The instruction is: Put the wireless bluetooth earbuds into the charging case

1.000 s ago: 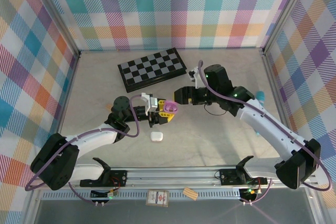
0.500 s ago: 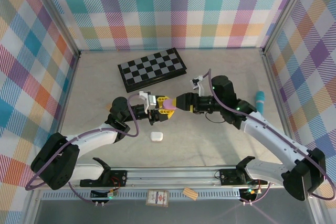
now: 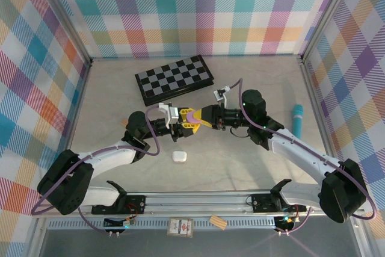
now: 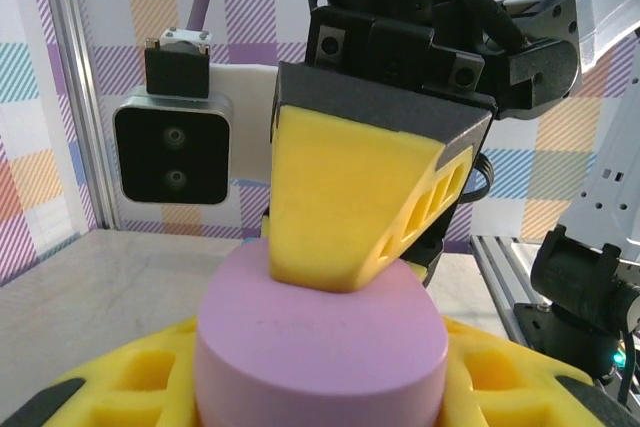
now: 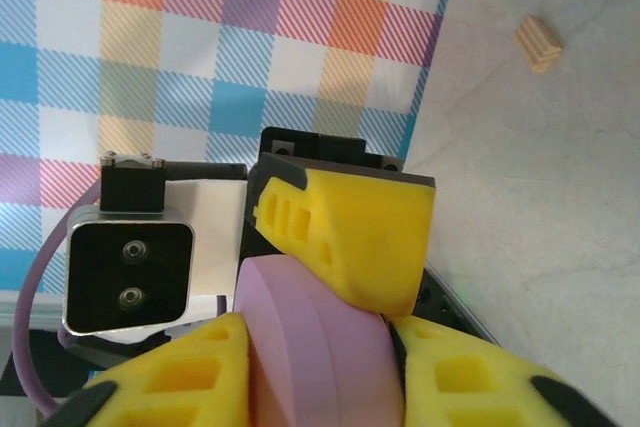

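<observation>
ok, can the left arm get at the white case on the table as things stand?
Probably not yet. The white case lies uncovered near the left gripper, but that gripper is shut on the purple case, with the right gripper pinching it too.

- Centre blocked: left gripper and right gripper meet on the purple case.
- Chessboard behind, white case in front (small).
- Table open far left.

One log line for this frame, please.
left gripper shut on lilac case | right gripper shut on same case | white case on table, apart
</observation>
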You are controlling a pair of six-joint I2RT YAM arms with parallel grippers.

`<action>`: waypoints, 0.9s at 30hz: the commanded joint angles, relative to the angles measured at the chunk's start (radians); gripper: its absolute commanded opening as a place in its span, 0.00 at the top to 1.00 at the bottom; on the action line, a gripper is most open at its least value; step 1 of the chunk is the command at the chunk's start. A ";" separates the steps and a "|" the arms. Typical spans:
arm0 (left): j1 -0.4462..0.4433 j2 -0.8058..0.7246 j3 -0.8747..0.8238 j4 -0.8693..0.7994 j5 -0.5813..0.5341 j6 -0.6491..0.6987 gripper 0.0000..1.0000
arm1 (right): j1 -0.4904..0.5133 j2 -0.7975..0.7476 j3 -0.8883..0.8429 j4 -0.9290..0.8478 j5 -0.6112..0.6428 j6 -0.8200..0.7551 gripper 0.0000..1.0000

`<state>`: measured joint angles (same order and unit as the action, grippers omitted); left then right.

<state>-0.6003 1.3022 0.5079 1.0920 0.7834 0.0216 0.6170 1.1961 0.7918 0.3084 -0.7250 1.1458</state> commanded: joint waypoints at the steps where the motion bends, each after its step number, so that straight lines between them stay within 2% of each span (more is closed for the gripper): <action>1: -0.012 0.001 0.018 0.043 -0.003 0.006 0.64 | 0.000 -0.014 -0.013 0.041 0.022 0.003 0.79; 3: -0.012 0.000 0.017 0.035 -0.005 0.008 0.60 | -0.002 -0.024 -0.014 0.011 0.053 -0.019 0.82; 6: -0.012 -0.008 0.010 0.025 -0.011 0.011 0.33 | -0.009 -0.043 -0.014 -0.055 0.110 -0.067 0.84; 11: -0.011 -0.070 -0.044 -0.073 -0.079 0.058 0.00 | -0.061 -0.047 -0.008 -0.230 0.251 -0.229 0.84; 15: -0.012 -0.145 -0.108 -0.177 -0.150 0.105 0.00 | -0.136 0.033 -0.009 -0.311 0.374 -0.315 0.88; 18: -0.010 -0.201 -0.139 -0.248 -0.179 0.115 0.00 | -0.168 0.128 -0.005 -0.308 0.441 -0.351 0.90; 24: -0.012 -0.290 -0.157 -0.398 -0.263 0.149 0.00 | -0.182 0.321 0.003 -0.247 0.489 -0.365 0.90; 27: -0.012 -0.312 -0.167 -0.415 -0.293 0.159 0.00 | -0.187 0.392 0.014 -0.265 0.542 -0.389 0.90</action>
<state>-0.6075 1.0176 0.3592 0.7341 0.5423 0.1474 0.4358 1.5539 0.7856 0.0395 -0.2451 0.8043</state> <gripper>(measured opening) 0.996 0.258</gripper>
